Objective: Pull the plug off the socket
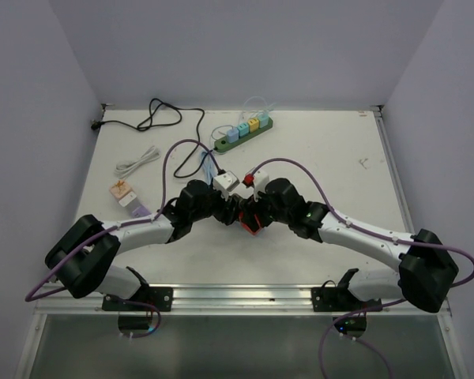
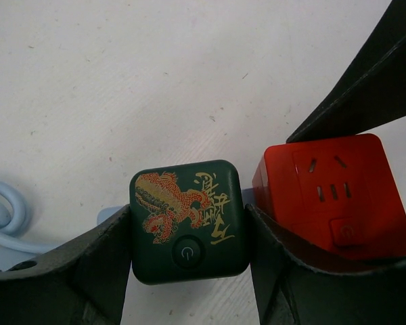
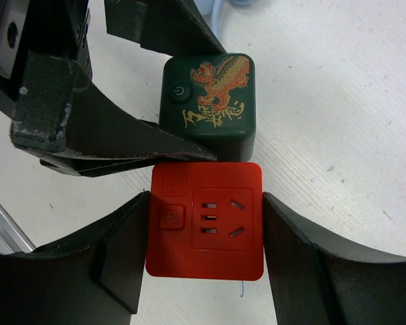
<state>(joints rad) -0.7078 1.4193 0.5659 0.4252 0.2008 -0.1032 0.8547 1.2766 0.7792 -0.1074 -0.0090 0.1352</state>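
Clearance: both arms meet mid-table (image 1: 332,158), with bare top to their right out to the right edge. The clutter sits far and left.

Green power strip (image 1: 221,144) lies near the far edge, well apart from both grippers. It carries a row of pastel cube adapters (image 1: 247,126), and a black cord (image 1: 154,118) loops off toward the far-left corner. White cable (image 1: 137,161) and a small pale strip (image 1: 128,197) lie near the left edge.

Left gripper (image 2: 189,227) is about two-thirds open, fingers clamped on two opposite sides of the dark green cube (image 2: 187,203), which has a dragon print and a power button on top. Right gripper (image 3: 204,233) is about two-thirds open too, clamped on the red cube (image 3: 206,257), outlet holes and button facing up.

The cubes sit side by side with a left gripper finger between them. Can't tell whether prongs join them, since the seam is hidden. From above the wrists cover the green cube and only a sliver of the red one shows. A light blue cable (image 2: 3,217) is cut off at the left wrist view's edge.
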